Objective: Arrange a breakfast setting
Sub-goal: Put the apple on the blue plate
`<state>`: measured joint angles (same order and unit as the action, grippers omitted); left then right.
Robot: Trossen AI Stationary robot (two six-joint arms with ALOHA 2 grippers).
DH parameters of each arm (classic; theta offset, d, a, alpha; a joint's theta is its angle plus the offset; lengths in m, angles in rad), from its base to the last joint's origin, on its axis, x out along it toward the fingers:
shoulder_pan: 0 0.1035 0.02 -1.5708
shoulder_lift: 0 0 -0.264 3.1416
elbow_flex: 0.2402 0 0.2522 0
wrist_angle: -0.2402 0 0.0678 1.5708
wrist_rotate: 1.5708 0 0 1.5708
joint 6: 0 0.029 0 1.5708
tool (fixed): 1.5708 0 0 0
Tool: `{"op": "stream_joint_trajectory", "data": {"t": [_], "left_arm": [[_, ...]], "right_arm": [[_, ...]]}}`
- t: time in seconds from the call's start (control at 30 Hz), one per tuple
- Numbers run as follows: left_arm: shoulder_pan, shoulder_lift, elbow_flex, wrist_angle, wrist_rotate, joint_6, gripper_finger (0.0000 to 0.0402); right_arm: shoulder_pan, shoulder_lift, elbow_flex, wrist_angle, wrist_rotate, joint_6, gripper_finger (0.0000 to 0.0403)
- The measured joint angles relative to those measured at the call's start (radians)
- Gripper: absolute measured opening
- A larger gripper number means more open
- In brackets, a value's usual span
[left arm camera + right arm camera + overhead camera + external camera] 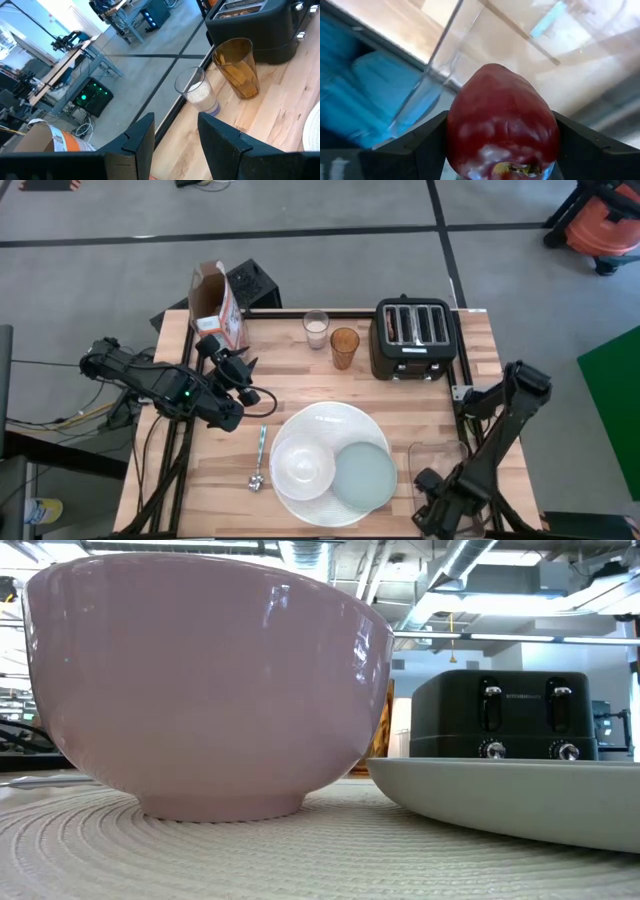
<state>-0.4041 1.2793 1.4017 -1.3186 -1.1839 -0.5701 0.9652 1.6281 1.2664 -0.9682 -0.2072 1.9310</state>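
The large white plate (325,420) lies at the table's near middle and carries the white bowl (302,463) and the pale green small plate (365,475). The teal-handled spoon (260,452) lies to its left. The milk glass (316,330), amber glass (344,347) and orange-white cereal box (218,305) stand at the far side. Toast sits in the black toaster (413,337). My left gripper (232,368) hovers open and empty near the cereal box, as the left wrist view (175,145) shows. My right gripper (440,502) is at the near right corner, shut on the red fruit (502,130). My right gripper has the red fruit between its two fingers (427,142), one on each of its opposite sides (457,135). The fruit's stem hollow faces the wrist camera. Whether the fruit rests on anything or is lifted clear I cannot tell.
A clear plastic container (437,460) stands at the near right by my right gripper; its wall (445,55) shows just behind the fruit. In the low view the bowl (200,690) and small plate (520,795) fill the foreground, with the toaster (520,715) behind.
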Motion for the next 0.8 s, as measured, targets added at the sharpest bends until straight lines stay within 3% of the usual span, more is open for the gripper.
{"op": "stream_joint_trajectory", "data": {"t": [0.27, 0.43, 0.57, 0.8], "left_arm": [[0.0, 0.0, 0.0, 0.0, 0.0, -0.002, 0.0139], [0.0, 0.0, 0.0, 0.001, 0.0, -0.011, 0.0139], [0.0, 0.0, 0.0, 0.001, 0.0, -0.016, 0.0139], [0.0, 0.0, 0.0, 0.001, 0.006, -0.019, 0.0139]], "right_arm": [[-0.079, -0.187, 0.088, -0.224, 0.091, -0.093, 0.0313], [-0.242, -0.269, 0.103, -0.252, 0.222, -0.376, 0.0313], [-0.415, -0.252, 0.103, -0.254, 0.228, -0.665, 0.0313], [-0.611, -0.096, 0.102, -0.267, 0.096, -1.04, 0.0318]]}}
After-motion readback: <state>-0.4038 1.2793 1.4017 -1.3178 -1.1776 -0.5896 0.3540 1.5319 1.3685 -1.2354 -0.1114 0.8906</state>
